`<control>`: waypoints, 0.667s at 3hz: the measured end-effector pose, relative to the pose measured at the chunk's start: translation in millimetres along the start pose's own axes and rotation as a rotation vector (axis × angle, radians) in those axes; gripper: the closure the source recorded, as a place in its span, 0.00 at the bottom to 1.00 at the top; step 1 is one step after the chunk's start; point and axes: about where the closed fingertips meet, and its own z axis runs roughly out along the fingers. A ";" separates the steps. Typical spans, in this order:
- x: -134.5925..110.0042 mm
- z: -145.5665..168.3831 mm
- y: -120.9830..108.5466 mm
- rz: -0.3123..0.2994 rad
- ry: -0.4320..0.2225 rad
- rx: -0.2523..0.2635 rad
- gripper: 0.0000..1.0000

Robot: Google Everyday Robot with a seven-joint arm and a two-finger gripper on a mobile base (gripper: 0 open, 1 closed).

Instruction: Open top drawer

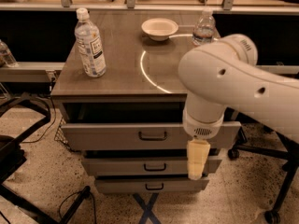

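The top drawer is the widest of three grey drawers under the table top and stands pulled out a little, with a dark gap above its front. Its small dark bar handle is at the centre of the front. My gripper hangs from the white arm in front of the right part of the drawer fronts, to the right of and slightly below the handle, apart from it. Only one cream-coloured finger shape shows.
Two narrower drawers sit below. On the table top stand a labelled water bottle at left, a white bowl and a second bottle at the back. Chair legs stand at right, cables at lower left.
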 end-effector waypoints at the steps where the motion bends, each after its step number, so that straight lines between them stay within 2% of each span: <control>1: -26.9 21.9 13.1 -0.018 -0.067 -0.024 0.00; 2: -64.7 42.2 19.7 -0.053 -0.150 -0.056 0.00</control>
